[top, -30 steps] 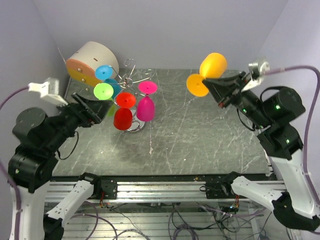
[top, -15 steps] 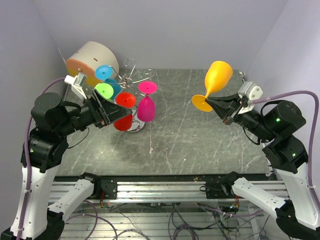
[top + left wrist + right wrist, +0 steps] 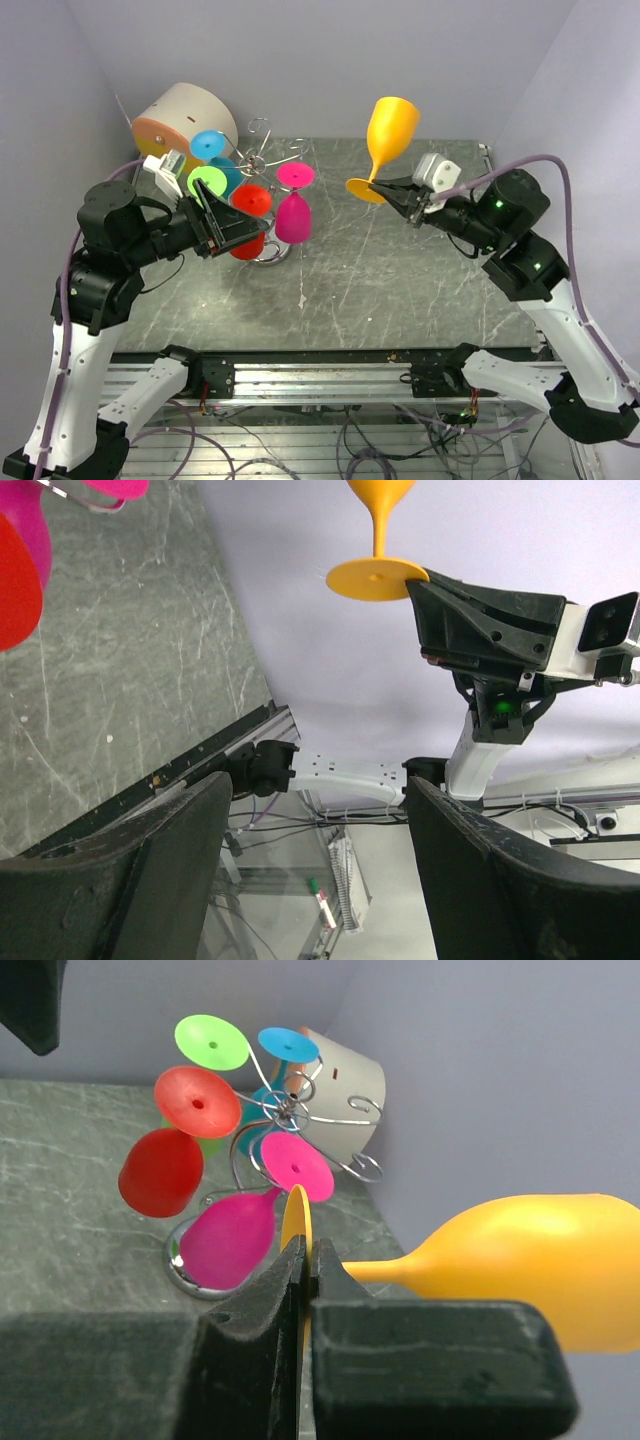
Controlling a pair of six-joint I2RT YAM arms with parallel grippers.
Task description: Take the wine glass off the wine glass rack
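So the right hand [image 3: 396,192] is pinching the orange wine glass [image 3: 390,122] by its foot, glass upright in the air well right of the wine glass rack [image 3: 262,160]; left hand [image 3: 228,224] gapes wide just left of the rack.

A robotics lab test cell, by every sign. A dark stone-patterned bench [image 3: 420,300] is boxed in by bare lilac walls [image 3: 320,60] on three sides. Along its near edge runs an aluminium rail [image 3: 320,382] carrying the bases of two robot arms, the left arm [image 3: 100,270] and the right arm [image 3: 535,275]. Below the rail hang loose wires [image 3: 380,440] — untidy, unhoused, nothing domestic.
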